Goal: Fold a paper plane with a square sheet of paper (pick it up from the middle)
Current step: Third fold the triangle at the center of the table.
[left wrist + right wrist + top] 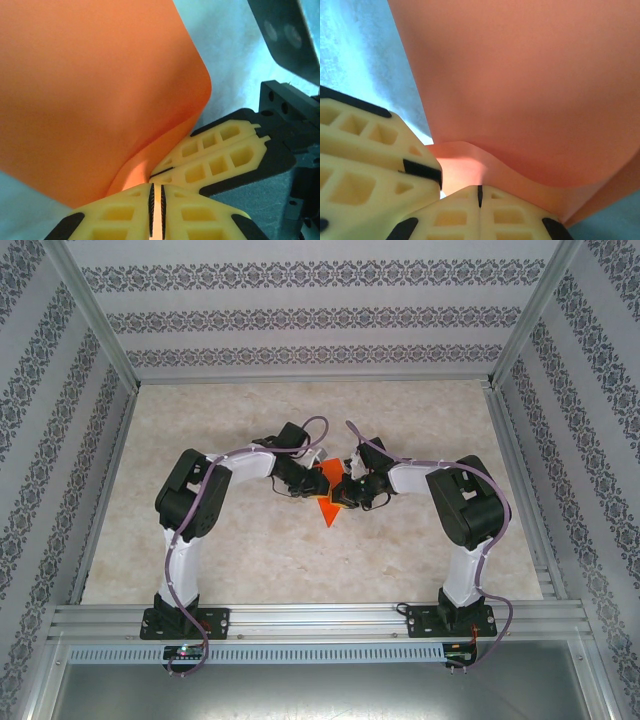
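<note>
Marbled tabletop (250, 560), patterned walls (300, 320), aluminium frame (320, 620)

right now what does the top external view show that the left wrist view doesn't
Top external: the left arm and right arm whole, bolted at the near edge of the pale marbled table. Left wrist: the left pincer close up, its yellow fingers closing on the thin orange-red paper sheet. Both: that sheet, between the left pincer and right pincer.

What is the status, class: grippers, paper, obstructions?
Left gripper closing on, right gripper shut on orange paper. Sheet bowed between them. Nothing in the way.
</note>
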### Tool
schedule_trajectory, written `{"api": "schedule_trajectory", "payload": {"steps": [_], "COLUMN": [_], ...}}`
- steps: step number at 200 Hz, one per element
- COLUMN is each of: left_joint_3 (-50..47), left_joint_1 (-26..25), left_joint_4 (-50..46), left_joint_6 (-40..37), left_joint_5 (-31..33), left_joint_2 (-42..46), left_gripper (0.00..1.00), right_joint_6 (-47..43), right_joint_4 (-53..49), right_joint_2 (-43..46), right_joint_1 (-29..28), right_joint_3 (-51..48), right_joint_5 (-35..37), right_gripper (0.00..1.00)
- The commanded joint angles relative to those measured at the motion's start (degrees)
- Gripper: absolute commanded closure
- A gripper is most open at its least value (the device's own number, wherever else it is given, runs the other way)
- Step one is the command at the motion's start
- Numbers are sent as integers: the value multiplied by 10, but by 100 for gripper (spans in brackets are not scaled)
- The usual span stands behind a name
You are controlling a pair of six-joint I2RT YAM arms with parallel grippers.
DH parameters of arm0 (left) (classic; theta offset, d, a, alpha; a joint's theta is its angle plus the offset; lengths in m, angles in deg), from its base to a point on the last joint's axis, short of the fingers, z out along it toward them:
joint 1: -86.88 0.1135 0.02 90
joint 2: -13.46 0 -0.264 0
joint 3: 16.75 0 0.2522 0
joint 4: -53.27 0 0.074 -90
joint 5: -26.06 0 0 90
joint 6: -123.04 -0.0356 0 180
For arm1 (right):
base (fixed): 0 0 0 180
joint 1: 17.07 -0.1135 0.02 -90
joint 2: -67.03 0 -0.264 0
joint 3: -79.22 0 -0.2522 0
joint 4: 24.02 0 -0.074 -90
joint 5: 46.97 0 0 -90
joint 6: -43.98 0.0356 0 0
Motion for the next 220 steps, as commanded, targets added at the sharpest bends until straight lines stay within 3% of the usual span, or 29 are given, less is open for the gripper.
{"api": "schedule_trajectory", "payload": {"steps": [1, 84, 147, 220], "left_joint_3": [17, 14, 6, -7], "left_joint_1": [-8, -8, -8, -8], "left_joint_4": [-29, -41, -68, -67], "left_joint_6": [-23, -31, -62, -76], "left_joint_5": [9, 35, 94, 105], "left_joint_2": [-15, -41, -54, -55], "left_gripper": [85, 87, 88, 88], "right_joint_6": [-16, -13, 23, 95], "right_joint_4": [-25, -22, 29, 120], "right_joint_2": [3, 16, 46, 40], "right_joint_1": [3, 7, 17, 27], "right_joint_3": [-21, -25, -41, -46], "right_joint_5": [14, 17, -5, -19], "right_gripper": [100, 100, 93, 99]}}
